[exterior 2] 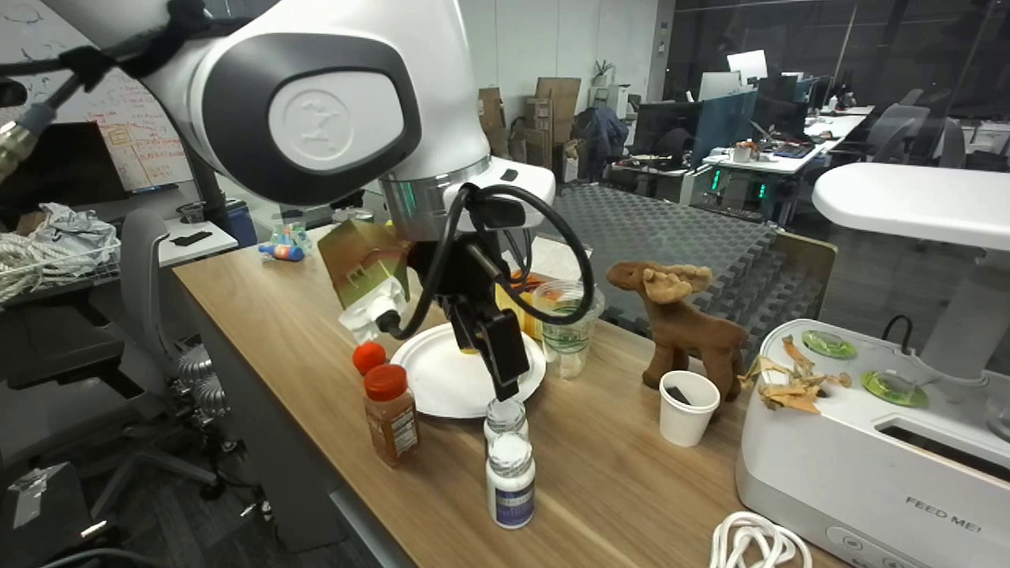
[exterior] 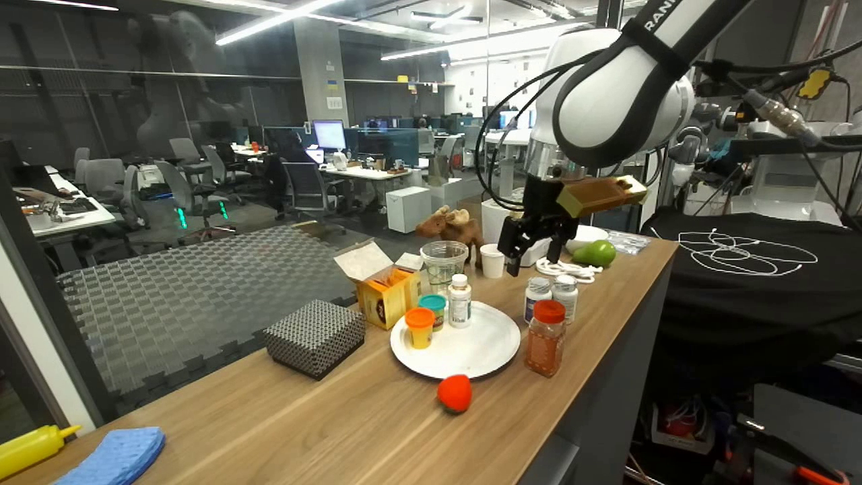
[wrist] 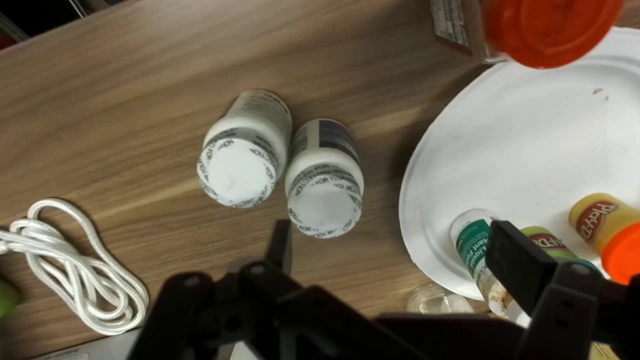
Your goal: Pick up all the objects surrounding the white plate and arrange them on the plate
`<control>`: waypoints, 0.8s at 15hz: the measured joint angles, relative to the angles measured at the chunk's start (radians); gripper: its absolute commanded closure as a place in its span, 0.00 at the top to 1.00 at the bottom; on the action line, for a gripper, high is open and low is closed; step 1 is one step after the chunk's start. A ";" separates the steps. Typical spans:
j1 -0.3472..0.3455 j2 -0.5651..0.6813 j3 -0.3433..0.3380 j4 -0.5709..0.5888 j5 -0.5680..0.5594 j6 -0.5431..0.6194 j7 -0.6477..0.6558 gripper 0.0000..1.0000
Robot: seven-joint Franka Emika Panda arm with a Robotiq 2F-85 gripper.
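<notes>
My gripper (exterior: 534, 259) hangs open above the table, nothing between its fingers. Below it in the wrist view, two white bottles, one (wrist: 257, 125) beside another (wrist: 325, 165), stand upright off the plate. On the white plate (exterior: 481, 353) are an orange-lidded tub (exterior: 420, 329), a teal-lidded tub (exterior: 434, 308) and a white-capped bottle (exterior: 460, 304). Just outside its rim stands a red-lidded jar (exterior: 545, 343), and a red ball (exterior: 454, 394) lies near the front. In an exterior view the arm and gripper hide most of what the plate holds.
Behind the plate stand a yellow carton (exterior: 389, 296), a clear cup (exterior: 444, 259) and a moose toy (exterior 2: 690, 331). A grey box (exterior: 316, 337) sits beside it. Farther off are a paper cup (exterior 2: 688, 410), white cord (wrist: 82, 270), green fruit (exterior: 596, 253) and a white appliance (exterior 2: 860, 481).
</notes>
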 measured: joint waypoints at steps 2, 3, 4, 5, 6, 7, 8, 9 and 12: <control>-0.013 0.013 0.000 0.001 0.000 0.000 -0.055 1.00; -0.018 0.021 0.000 0.004 0.000 0.000 -0.080 1.00; -0.022 0.029 0.000 0.008 0.000 0.000 -0.105 1.00; -0.027 0.038 0.001 0.014 0.001 0.000 -0.131 1.00; -0.030 0.047 0.002 0.021 0.003 -0.001 -0.155 1.00; -0.033 0.056 0.004 0.028 0.011 -0.003 -0.182 1.00; -0.036 0.065 0.007 0.034 0.022 -0.005 -0.210 1.00; -0.039 0.074 0.011 0.039 0.034 -0.008 -0.237 1.00; -0.049 0.102 0.019 0.054 0.051 -0.026 -0.299 1.00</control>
